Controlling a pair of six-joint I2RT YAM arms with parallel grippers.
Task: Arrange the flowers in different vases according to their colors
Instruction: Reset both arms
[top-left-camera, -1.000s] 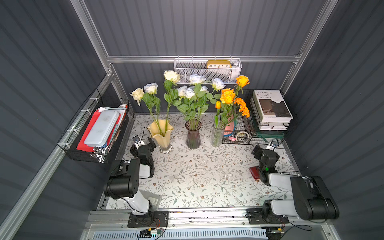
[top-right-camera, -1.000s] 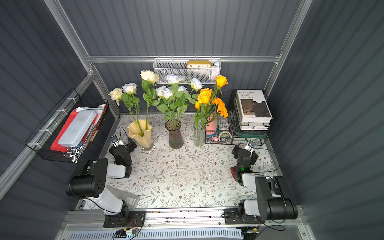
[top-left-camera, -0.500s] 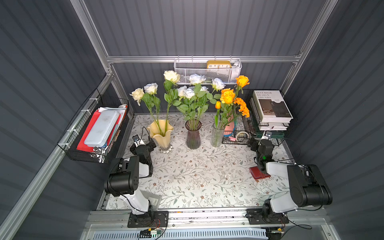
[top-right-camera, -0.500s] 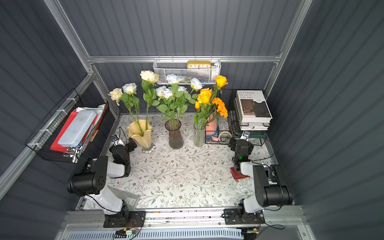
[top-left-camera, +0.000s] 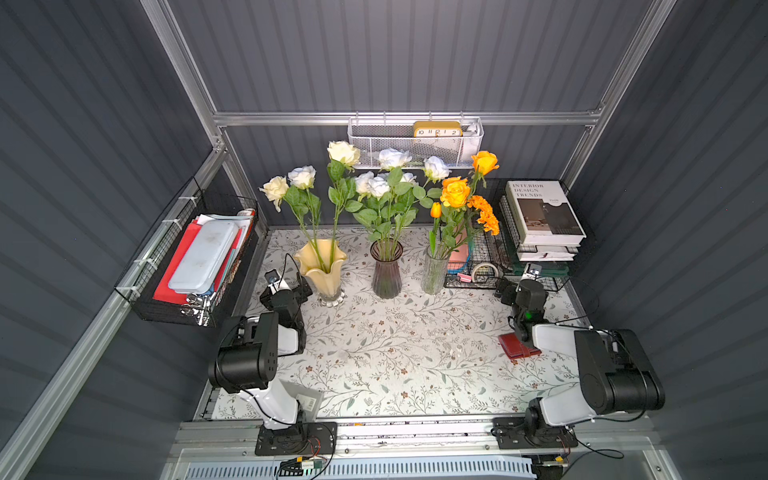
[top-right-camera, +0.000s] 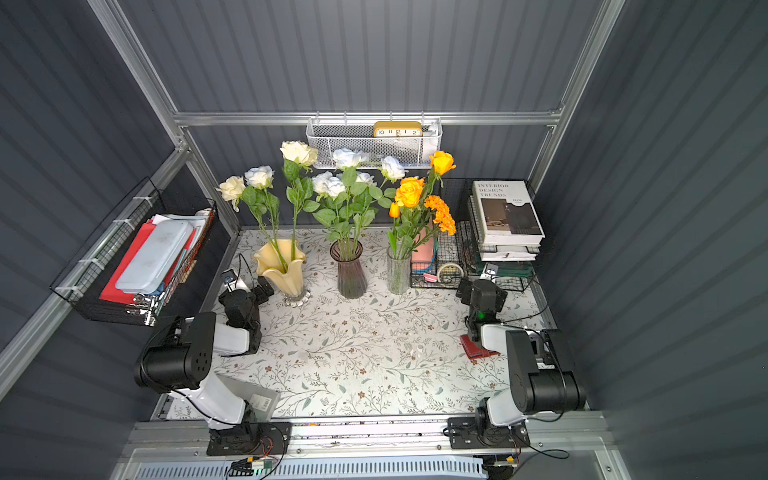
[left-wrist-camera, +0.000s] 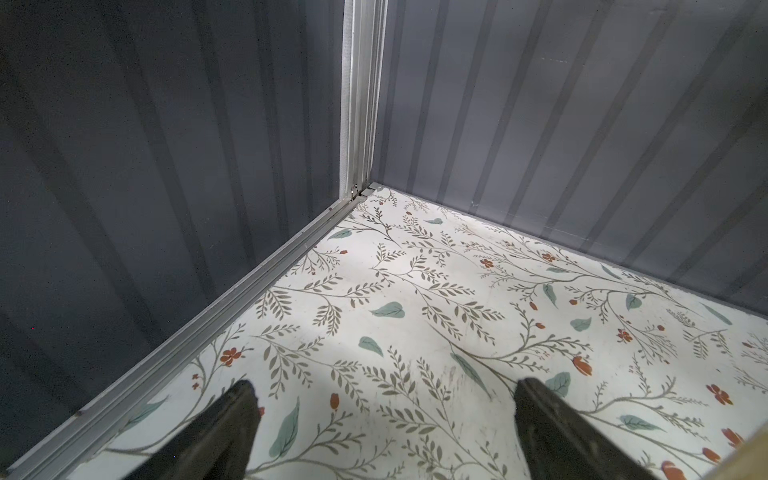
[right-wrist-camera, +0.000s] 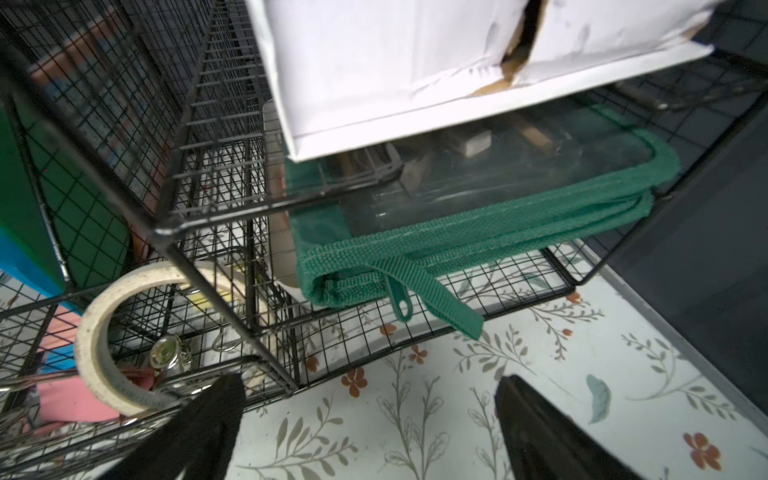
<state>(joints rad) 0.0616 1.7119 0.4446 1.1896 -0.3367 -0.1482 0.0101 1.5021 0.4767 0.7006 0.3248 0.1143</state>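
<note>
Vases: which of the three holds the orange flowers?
The clear glass vase, nearest the wire basket; the yellow vase and purple vase hold pale roses.

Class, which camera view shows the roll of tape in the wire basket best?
The right wrist view: the tape roll looms large behind basket wires. Both top views show it tiny; the left wrist view lacks it.

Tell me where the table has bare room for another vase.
Bare: the wide middle of the cloth, bordered by the vases behind, the left arm and right arm at the sides; also the back-left corner ahead of the left gripper. Crowded: back right, with wire baskets and books; a red wallet lies by the right arm.
</note>
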